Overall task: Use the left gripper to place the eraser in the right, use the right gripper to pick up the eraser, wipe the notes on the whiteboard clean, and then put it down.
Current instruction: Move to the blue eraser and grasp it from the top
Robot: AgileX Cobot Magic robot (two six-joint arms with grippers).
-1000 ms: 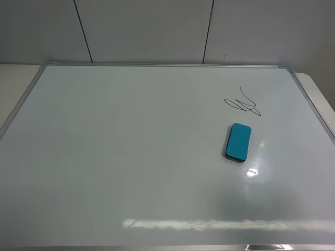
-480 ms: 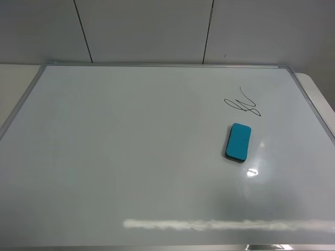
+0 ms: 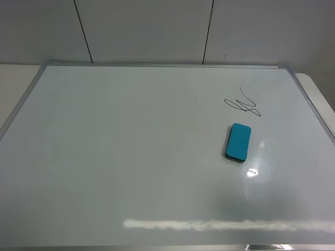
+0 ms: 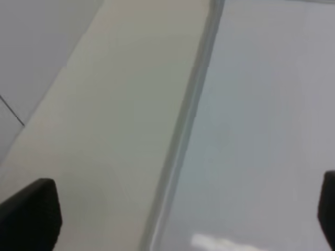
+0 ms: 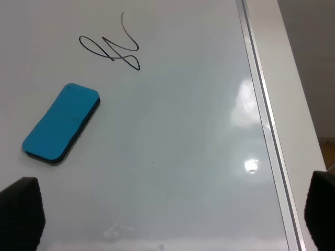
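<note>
Lying flat on the whiteboard (image 3: pixel 131 146), the blue eraser (image 3: pixel 238 142) sits in the right half of the overhead view, at about 3 o'clock from the board's middle. The black scribble (image 3: pixel 242 102) is near it at 12 o'clock, with bare board between the two. The eraser's long axis runs almost from 12 to 6 o'clock, leaning a little toward 1, so its short sides are the ones a grip would span. Neither arm appears overhead. The right gripper (image 5: pixel 170 214) has its two fingers wide apart with nothing between them. In its wrist view the eraser lies ahead of it and off the centre line, much closer to one finger (image 5: pixel 21 209) than to the other. The left gripper (image 4: pixel 178 219) is also spread and empty, hanging over the board's metal frame (image 4: pixel 183 130) and the pale table (image 4: pixel 104 104), with no eraser in its view. By this the right arm looks the nearer, and since the eraser is already on its side, the pickup probably needs a sideways shift and a wrist turn to straddle the narrow width.
</note>
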